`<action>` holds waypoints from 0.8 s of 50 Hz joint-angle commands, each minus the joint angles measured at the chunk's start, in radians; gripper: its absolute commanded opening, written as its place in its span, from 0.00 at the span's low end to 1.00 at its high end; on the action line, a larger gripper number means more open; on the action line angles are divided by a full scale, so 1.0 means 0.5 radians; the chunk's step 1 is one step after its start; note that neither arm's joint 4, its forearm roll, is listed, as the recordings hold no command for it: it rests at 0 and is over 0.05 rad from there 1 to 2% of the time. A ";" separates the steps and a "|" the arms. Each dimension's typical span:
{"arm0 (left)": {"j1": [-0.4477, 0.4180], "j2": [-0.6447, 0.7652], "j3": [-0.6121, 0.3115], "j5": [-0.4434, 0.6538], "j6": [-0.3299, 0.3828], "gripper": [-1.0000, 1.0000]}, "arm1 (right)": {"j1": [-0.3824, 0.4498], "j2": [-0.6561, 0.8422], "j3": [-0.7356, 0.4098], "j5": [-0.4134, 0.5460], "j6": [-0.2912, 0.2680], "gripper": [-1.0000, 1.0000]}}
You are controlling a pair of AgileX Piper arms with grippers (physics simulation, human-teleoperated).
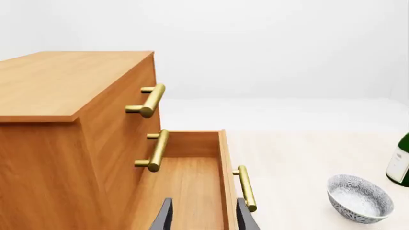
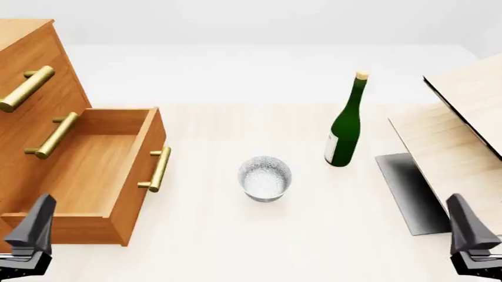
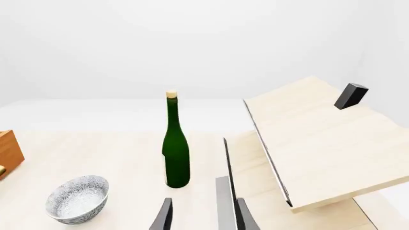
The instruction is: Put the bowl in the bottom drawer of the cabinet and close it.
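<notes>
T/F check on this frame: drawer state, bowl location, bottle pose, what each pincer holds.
1. The bottom drawer is pulled open. True.
2. The bowl is inside the drawer. False: it sits on the table, between the drawer and the green bottle.
3. The green bottle stands upright. True.
4. The right pincer grips the bowl. False: it is open, holding nothing.
5. The left pincer is open over the drawer. True.

Cabinet (image 1: 64, 120), bottom drawer (image 1: 188, 187) pulled open, bowl (image 1: 359, 199) on table (image 1: 300, 163) beside green bottle (image 1: 400, 163)
</notes>
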 commanded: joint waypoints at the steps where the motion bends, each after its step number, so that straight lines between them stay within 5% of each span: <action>1: -0.021 0.029 -0.006 0.002 0.025 1.00 | -0.001 0.013 -0.006 -0.003 0.005 1.00; 24: -0.131 0.187 -0.163 0.062 0.089 1.00 | 0.000 0.014 -0.006 -0.003 0.004 1.00; 30: -0.186 0.302 -0.306 0.129 0.073 1.00 | 0.000 0.015 -0.006 -0.003 0.004 1.00; 31: -0.331 0.480 -0.503 0.265 0.037 1.00 | 0.001 0.016 -0.005 -0.003 0.003 1.00; 40: -0.337 0.582 -0.551 0.265 0.009 1.00 | 0.001 0.016 -0.005 -0.003 0.003 1.00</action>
